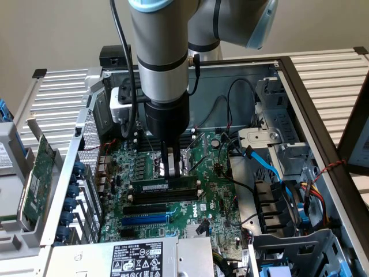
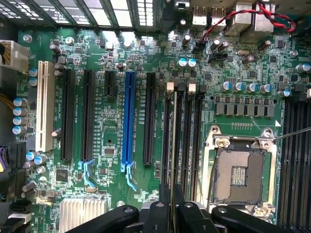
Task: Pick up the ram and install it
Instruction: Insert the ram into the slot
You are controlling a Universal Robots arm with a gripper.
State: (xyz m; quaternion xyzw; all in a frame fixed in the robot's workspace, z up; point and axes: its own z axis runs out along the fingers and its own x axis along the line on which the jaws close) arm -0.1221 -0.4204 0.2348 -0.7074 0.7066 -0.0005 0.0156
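Inside the open grey metal computer case, the tool hangs straight down over the green motherboard. Its jaws are nearly closed and clamp the ram, a long, thin dark green circuit stick with a pale label strip, at the middle of its upper edge. The ram stands on edge, level, at the row of long black memory slots. In the wrist view the ram appears edge-on as a thin line running from the tool along those slots toward the white end latches. Whether its lower edge has entered a slot cannot be told.

Probable faults from this position:
- The stick appears to lie close to the boundary between two neighbouring slots. A small sideways offset would land the contacts on a slot wall, and downward force could then bend the stick or damage the slot
- A closed latch would block seating
- The narrow central grip lets the stick pivot, so one end may seat first
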